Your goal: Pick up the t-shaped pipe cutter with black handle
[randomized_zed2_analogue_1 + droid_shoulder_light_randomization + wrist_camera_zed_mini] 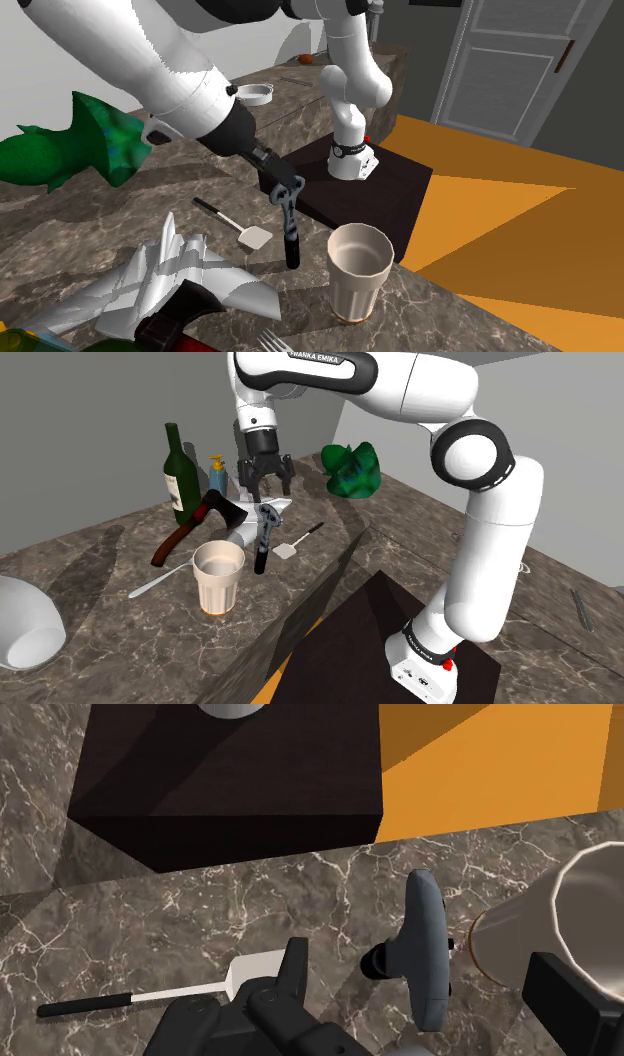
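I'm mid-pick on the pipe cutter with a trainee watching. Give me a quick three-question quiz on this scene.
1. True or false: the gripper is shut on the pipe cutter.
2. The cup stands: A upright, B tipped over, C upside down.
3. What colour is the cutter's handle?
Key: 1 false, it hangs open above the cutter; 2 A; 3 black.

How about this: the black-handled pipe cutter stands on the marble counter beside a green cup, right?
Not quite: the cup is off-white, not green. The shoulder view shows it standing beside the black-handled pipe cutter, which stands on the marble counter.
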